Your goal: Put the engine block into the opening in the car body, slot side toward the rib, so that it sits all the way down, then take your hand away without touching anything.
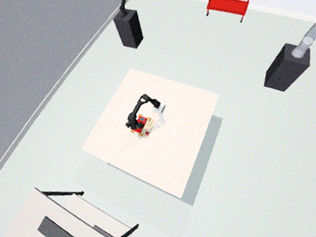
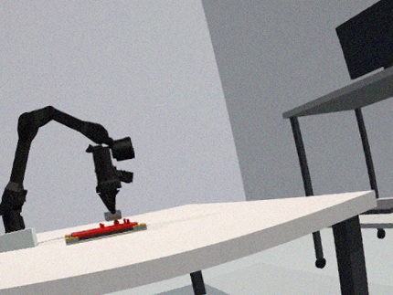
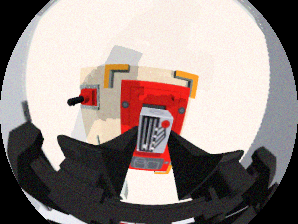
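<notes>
The engine block [image 2: 113, 215] [image 3: 156, 130], a grey block with dark slots and a red round spot on its top, is between the fingertips. My gripper [image 2: 113, 212] [image 3: 153, 131] is shut on it, pointing down. In the exterior view the block is just above the red car body [image 2: 83, 231] [image 3: 131, 95], with small red posts near it. In the wrist view the block covers the middle of the car body. The opening is mostly hidden under the block, with a dark strip beyond its far edge. The rib cannot be made out. In the top view the arm hides the block.
The car body lies on a beige board [image 3: 109, 107] with orange corner brackets [image 3: 117, 67] [image 3: 187, 79]. A red part [image 3: 90, 97] with a black handle sits at the board's left in the wrist view. The arm's pale base block [image 2: 17, 240] stands on the table [image 1: 178, 147] [image 2: 260, 226].
</notes>
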You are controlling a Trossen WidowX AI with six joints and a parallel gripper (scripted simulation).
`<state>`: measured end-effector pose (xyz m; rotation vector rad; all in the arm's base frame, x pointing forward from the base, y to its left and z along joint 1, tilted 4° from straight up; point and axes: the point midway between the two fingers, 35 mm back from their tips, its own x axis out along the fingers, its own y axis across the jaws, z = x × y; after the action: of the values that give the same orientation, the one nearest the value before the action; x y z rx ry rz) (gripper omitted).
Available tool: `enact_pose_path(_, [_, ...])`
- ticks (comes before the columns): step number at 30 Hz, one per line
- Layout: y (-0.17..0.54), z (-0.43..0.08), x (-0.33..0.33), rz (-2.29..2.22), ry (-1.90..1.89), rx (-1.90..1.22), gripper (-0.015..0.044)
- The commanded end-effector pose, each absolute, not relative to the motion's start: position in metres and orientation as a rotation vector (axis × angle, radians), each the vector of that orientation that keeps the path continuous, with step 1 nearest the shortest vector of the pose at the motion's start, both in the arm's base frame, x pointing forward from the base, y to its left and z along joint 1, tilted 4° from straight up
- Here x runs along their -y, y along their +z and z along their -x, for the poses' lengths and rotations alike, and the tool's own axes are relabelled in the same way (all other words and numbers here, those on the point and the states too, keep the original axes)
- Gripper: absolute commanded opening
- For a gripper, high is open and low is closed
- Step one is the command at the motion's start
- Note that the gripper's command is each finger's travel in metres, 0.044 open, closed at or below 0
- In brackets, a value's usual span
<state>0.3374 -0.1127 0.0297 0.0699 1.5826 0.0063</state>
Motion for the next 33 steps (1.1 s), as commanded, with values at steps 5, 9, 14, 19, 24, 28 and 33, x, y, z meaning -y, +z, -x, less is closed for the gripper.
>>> enact_pose_path(5, [0.0284,-0.3363,0.1134,-0.054,0.016,-1.586,0.0158])
enact_pose_path(9, [0.0283,-0.3363,0.1133,-0.021,0.05,-1.585,0.0158])
enact_pose_path(14, [0.0282,-0.3363,0.1133,-0.028,0.043,-1.586,0.0158])
enact_pose_path(19, [0.028,-0.3363,0.1133,-0.048,0.023,-1.586,0.0158])
enact_pose_path(24, [0.0278,-0.3362,0.1134,-0.057,0.013,-1.586,0.0158])
enact_pose_path(28, [0.0277,-0.3362,0.1134,-0.05,0.021,-1.586,0.0158])
enact_pose_path(33, [0.0276,-0.3362,0.1134,-0.038,0.032,-1.586,0.0158])
